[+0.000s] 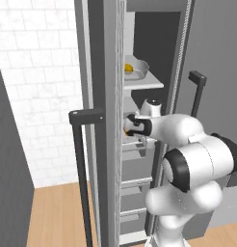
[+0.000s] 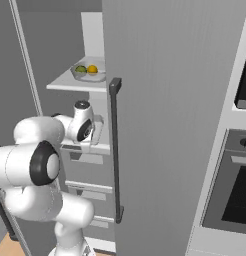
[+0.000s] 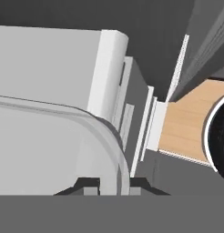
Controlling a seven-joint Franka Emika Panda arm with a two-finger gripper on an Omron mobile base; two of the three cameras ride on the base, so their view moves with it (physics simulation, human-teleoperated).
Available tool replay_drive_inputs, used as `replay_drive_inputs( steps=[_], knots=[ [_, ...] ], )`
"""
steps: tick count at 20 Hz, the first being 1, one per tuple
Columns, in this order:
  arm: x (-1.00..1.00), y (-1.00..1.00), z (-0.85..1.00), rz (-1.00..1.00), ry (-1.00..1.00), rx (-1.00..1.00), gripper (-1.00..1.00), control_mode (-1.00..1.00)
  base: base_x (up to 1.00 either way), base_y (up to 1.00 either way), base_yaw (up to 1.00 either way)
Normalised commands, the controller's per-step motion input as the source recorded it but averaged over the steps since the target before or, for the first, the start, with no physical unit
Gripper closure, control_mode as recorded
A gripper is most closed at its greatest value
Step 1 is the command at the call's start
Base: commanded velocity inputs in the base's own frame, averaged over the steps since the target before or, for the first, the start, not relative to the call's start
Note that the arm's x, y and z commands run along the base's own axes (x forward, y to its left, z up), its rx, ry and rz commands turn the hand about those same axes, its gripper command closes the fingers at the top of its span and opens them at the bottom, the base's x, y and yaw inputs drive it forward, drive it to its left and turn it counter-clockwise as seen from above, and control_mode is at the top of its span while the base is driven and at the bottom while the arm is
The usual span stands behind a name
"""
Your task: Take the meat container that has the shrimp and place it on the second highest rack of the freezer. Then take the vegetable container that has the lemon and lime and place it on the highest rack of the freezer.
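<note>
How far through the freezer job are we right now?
Looks done: the vegetable container with lemon and lime sits on the highest rack. In hand: the pincer is shut on the meat container's rim at the shelf below. Left: release and withdraw.

Flat, even rendered light; soft shadows, no glare, sharp focus throughout.

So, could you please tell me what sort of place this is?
Most likely a home kitchen: an open freezer with shelves, a dish of fruit on one, and a wall oven beside it.
</note>
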Motion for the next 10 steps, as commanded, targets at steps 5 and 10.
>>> replay_drive_inputs(
  steps=[5,10],
  knots=[
    [0.63,0.02,-0.25,-0.01,0.0,0.0,1.0,-1.0,0.0,0.0,0.0],
    [0.52,0.02,-0.2,-0.01,0.0,0.0,1.0,-1.0,0.0,0.0,0.0]
  ],
)
